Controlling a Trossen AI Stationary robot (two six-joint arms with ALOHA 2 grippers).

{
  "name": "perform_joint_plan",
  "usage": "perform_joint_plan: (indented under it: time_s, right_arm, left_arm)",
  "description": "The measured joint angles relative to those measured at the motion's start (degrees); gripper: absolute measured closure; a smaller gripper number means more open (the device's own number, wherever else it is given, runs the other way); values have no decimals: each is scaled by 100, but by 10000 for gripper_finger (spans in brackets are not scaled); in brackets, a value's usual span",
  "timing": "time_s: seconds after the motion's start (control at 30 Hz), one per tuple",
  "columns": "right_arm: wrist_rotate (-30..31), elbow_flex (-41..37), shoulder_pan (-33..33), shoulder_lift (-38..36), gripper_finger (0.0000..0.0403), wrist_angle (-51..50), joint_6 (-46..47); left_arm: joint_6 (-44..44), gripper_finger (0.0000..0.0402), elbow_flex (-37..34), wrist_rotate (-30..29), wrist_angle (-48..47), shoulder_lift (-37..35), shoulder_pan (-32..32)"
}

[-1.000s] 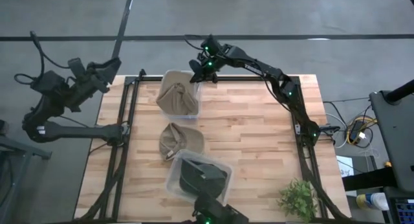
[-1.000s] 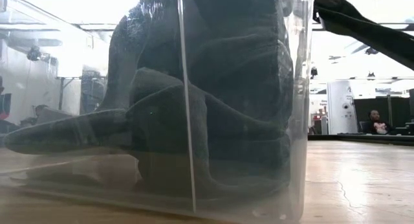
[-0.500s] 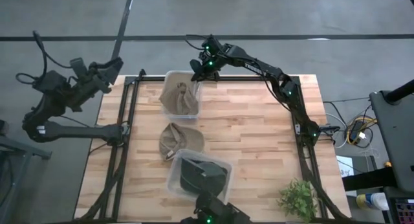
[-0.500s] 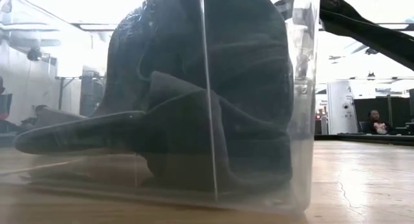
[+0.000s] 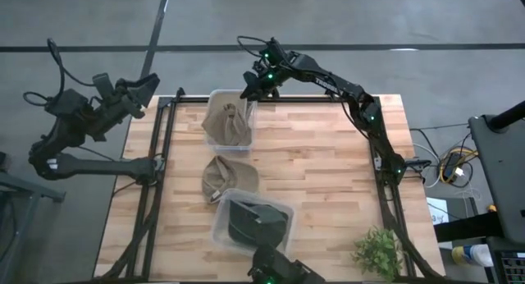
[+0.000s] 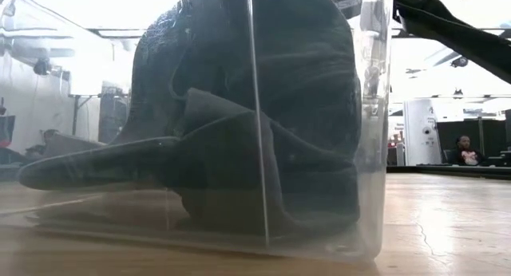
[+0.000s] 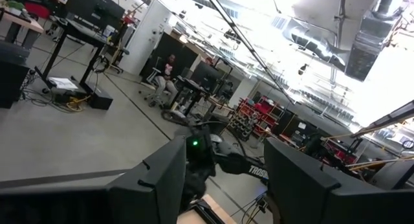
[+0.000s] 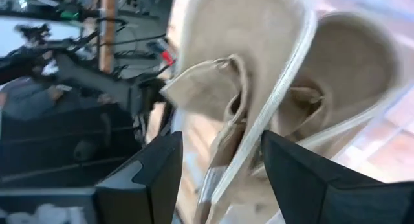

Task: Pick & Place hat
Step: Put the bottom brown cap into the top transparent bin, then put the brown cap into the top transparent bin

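Observation:
A tan hat lies crumpled in a clear bin at the table's far edge. My right gripper hovers open just above the bin's far right corner. In the right wrist view the tan hat fills the picture beyond the gripper. A second tan hat rests on the wood at mid-table. A dark hat sits in a second clear bin near the front edge and fills the low view. My left gripper waits open off the table's far left corner.
A small green plant stands at the near right corner. Black frame rails run along the table's left and right sides. Bare wood lies to the right of the hats. A person sits far off in the room.
My right gripper has let go of the tan hat and drawn up and a little toward the far edge. The hat, earlier held up at its top, has sunk back into the far bin.

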Motion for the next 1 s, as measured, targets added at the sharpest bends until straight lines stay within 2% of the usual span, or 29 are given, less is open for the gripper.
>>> perform_joint_plan:
  time_s: [0.17, 0.27, 0.33, 0.5, 0.63, 0.8, 1.0]
  right_arm:
    - [-148, 1, 62, -336, 200, -312, -356]
    - [147, 10, 117, -533, 200, -752, -719]
    - [313, 7, 157, -639, 200, -1086, -1029]
    - [278, 1, 455, -1021, 200, -2171, -2336]
    - [303, -10, 800, -1107, 200, -2913, -2823]
    - [367, -45, 1216, -1093, 200, -2983, -2958]
    - [796, -411, 1812, -1043, 200, -2963, -3048]
  left_arm:
    - [2, 200, 0, 0, 4, 7, 0]
    - [2, 200, 0, -2, 21, 7, 0]
    - [2, 200, 0, 0, 17, 7, 0]
    - [2, 200, 0, 0, 15, 7, 0]
    - [2, 200, 0, 31, 2, 56, 0]
    - [-29, 200, -2, 147, -106, 160, 0]
    - [-130, 200, -2, 177, -129, 224, 0]
